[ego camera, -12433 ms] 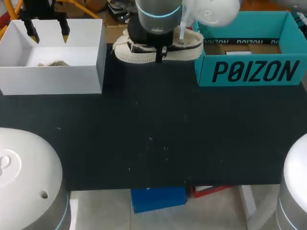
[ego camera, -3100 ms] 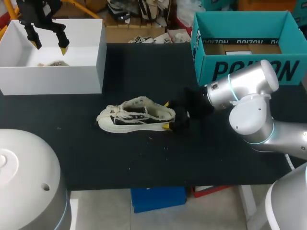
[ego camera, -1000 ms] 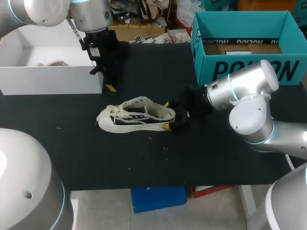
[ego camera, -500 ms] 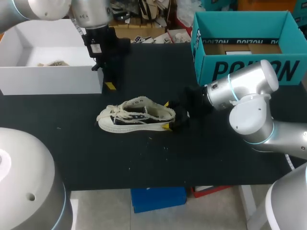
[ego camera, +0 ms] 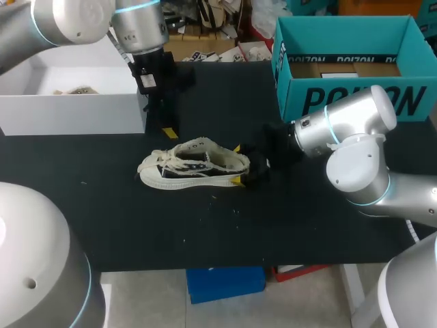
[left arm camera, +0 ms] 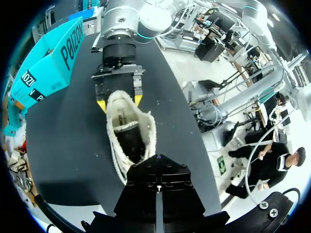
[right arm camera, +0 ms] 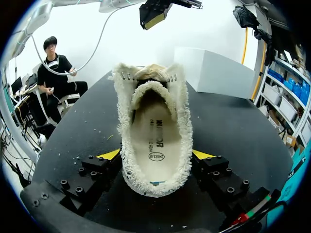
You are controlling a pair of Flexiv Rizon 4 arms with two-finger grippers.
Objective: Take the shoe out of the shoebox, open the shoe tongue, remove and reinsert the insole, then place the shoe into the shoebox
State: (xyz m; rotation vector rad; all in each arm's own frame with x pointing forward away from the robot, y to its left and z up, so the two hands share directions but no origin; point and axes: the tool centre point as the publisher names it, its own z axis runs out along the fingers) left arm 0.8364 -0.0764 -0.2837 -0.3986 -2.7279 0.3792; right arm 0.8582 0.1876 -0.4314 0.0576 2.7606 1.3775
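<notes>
A cream high-top shoe (ego camera: 194, 164) stands upright on the black table, toe to the left. My right gripper (ego camera: 237, 165) is shut on its heel, one yellow tip on each side. In the right wrist view the shoe (right arm camera: 155, 141) sits between the fingertips (right arm camera: 109, 154), with the insole visible inside. My left gripper (ego camera: 168, 131) is shut, empty, and hangs just behind the shoe's laced top without touching it. Looking out from the left wrist, the shoe (left arm camera: 130, 131) lies ahead of the shut fingers (left arm camera: 158, 189). The teal shoebox (ego camera: 355, 102) stands open at the back right.
A white open box (ego camera: 75, 106) stands at the back left, close beside my left arm. The left gripper (right arm camera: 155, 14) shows above the shoe in the right wrist view, with the white box (right arm camera: 218, 73) beyond it.
My left arm has moved right and toward the shoe, bringing its shut gripper down near the laces. The right arm has come down and the shoe now lies on the table.
</notes>
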